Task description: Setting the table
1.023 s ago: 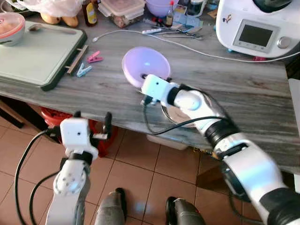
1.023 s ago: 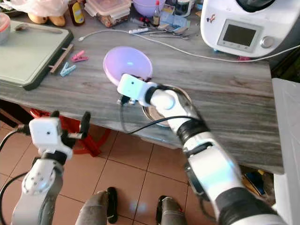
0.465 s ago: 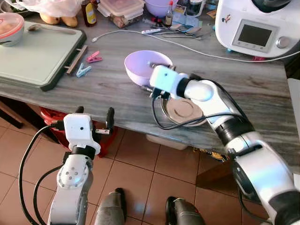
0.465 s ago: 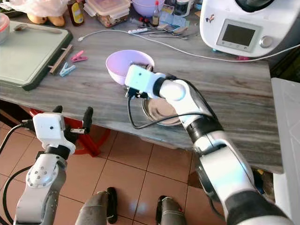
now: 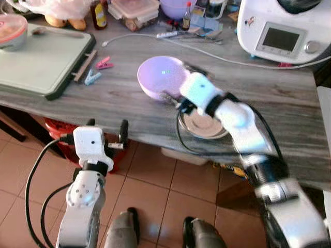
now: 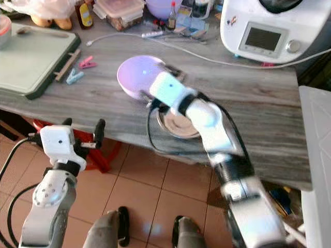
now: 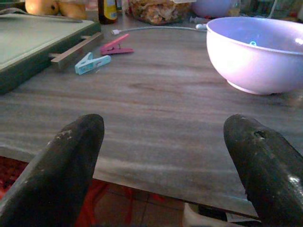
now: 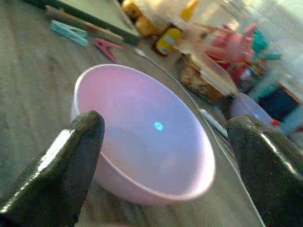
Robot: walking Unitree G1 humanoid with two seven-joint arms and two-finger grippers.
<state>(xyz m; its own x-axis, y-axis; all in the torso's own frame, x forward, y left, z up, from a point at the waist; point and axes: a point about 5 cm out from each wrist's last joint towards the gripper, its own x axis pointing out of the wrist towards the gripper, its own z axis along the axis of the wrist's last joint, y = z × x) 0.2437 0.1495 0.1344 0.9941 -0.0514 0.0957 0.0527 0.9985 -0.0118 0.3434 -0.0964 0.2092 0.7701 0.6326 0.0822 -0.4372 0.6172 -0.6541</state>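
Observation:
A lilac bowl (image 5: 161, 75) stands upright on the grey wooden counter (image 5: 119, 98). My right gripper (image 5: 180, 85) is at its right side, open, with its black fingers (image 8: 71, 156) spread wide on either side of the bowl (image 8: 142, 132) and not gripping it. Under that forearm a round metal plate (image 5: 204, 125) lies on the counter. My left gripper (image 5: 106, 133) is open just above the counter's front edge, holding nothing. Its fingers (image 7: 66, 156) point over the counter towards the bowl (image 7: 255, 52).
A green cutting board (image 5: 41, 62) lies at the left, with a pink peg (image 5: 104, 63) and a blue peg (image 5: 93, 77) beside it. A white kitchen machine (image 5: 282, 26) stands at the back right, its cable (image 5: 217, 56) running behind the bowl. Containers and bottles crowd the back edge.
The bowl was tilted in my right gripper, then came down upright on the counter. The right gripper has let go, opened and drawn back to the right. The left arm stays put.

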